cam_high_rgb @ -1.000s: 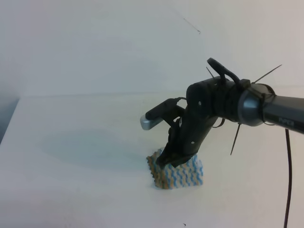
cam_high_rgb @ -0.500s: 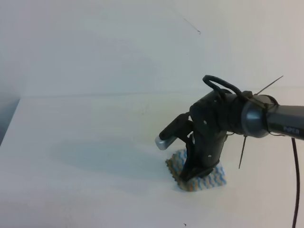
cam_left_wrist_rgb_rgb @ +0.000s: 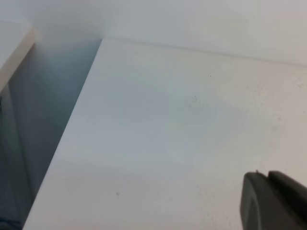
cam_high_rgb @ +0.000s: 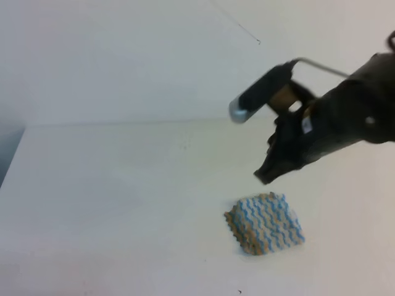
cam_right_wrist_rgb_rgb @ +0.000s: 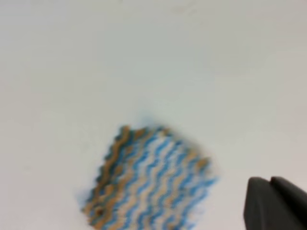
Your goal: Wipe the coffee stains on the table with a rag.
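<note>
Right-hand claw (cam_high_rgb: 266,174) hangs in the air above the white tabletop (cam_high_rgb: 111,185), blurred; I cannot tell from these views whether its jaws are apart or together, but nothing is in them. Below it and slightly toward the near edge lies the small knitted rag with wavy blue, white and tan stripes (cam_high_rgb: 265,224), flat on the table and apart from the claw. In my right wrist view the rag (cam_right_wrist_rgb_rgb: 146,179) sits left of the dark fingertip (cam_right_wrist_rgb_rgb: 276,203) at the frame corner.

I see no orange-brown coffee stain anywhere; it is either under the rag or already wiped. My judgement: the wiping pass looks finished and the rag has been let go. Next I would check for residue.

Only a dark finger (cam_left_wrist_rgb_rgb: 273,201) of my left claw shows, over bare table; I cannot tell its state. A plain pale wall stands behind the table.
</note>
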### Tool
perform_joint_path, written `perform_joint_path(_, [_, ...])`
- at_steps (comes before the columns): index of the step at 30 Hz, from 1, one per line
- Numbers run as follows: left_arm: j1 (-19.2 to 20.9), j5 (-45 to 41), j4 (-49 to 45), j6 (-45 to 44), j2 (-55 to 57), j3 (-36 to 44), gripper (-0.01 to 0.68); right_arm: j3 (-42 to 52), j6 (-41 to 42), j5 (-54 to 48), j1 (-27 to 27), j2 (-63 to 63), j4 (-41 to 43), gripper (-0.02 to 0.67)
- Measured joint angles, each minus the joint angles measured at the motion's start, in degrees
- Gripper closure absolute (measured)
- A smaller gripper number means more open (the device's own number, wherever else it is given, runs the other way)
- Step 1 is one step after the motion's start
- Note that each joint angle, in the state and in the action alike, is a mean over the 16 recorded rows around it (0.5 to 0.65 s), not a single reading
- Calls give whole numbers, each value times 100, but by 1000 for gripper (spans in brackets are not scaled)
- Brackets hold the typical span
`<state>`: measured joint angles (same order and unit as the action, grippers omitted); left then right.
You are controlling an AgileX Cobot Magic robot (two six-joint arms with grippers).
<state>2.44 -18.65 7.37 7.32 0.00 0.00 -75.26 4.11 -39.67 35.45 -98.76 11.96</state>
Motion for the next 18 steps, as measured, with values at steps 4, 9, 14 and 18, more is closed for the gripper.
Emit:
perform_joint_path(4, [0,0,0,-3,0,0,673,244,-492,-50,-3,1142,684,645])
perform_joint_path(9, [0,0,0,-4,0,0,673,887,-1317,-112,-7,2554,1606,646])
perform_joint_path(14, [0,-6,0,-5,0,0,674,1961,-2134,8,-8,3978,2122,646])
perform_joint_path(18, [0,-6,0,-4,0,0,674,2940,-2609,300,-8,5160,2148,646])
